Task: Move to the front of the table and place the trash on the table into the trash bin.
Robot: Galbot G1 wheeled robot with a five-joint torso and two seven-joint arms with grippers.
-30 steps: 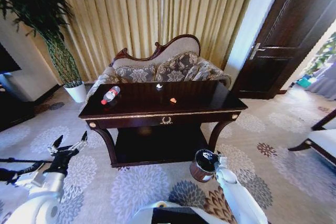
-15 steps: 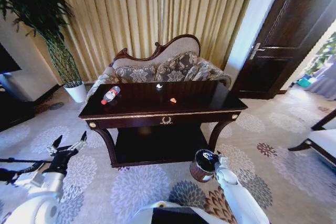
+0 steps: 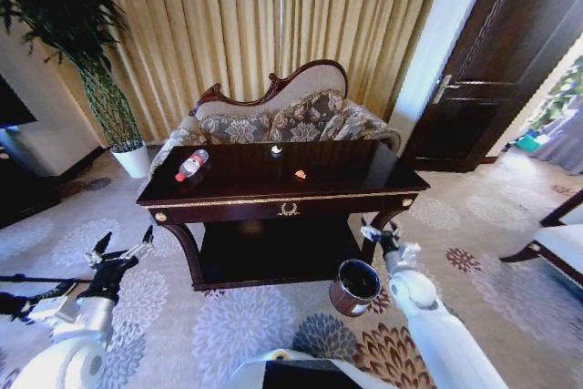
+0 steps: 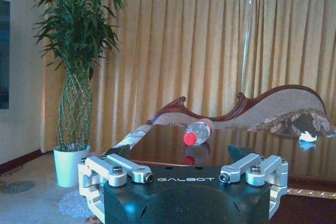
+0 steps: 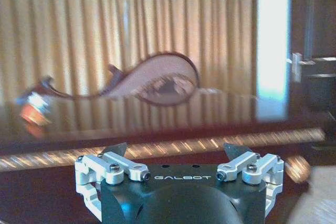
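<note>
Left gripper (image 3: 119, 253): hung a bit higher than the table top, over the flowery carpet, near the table's left front leg; fingers spread wide, held nothing.

Right gripper (image 3: 381, 233): up by the table's right front leg, just below the top; fingers apart, held nothing.

Trash bin (image 3: 354, 286): small round reddish-brown bucket with a pale rim and dark inside; stood on the carpet in front of the table, toward the right leg, below the right arm.

Table (image 3: 228, 199): big dark shiny wooden table with gold trim; stood right ahead.

Orange bit (image 3: 300, 173): tiny orange-red scrap, lay near the middle of the top.

Bottle (image 3: 191, 165): clear plastic, red cap and label; lay on its side at the far left of the top, well apart from both grippers.

White bit (image 3: 276, 148): small white paper scrap by the far edge, near the sofa.

What could go wrong: right arm sat close to the table leg and edge, so could have bumped them on a reach. Bottle was round and on its side, so could have rolled off from a push.

Changed from half a second ago: right gripper went up from just over the bin to beside the table leg. Left gripper, bin and trash stayed put.
</note>
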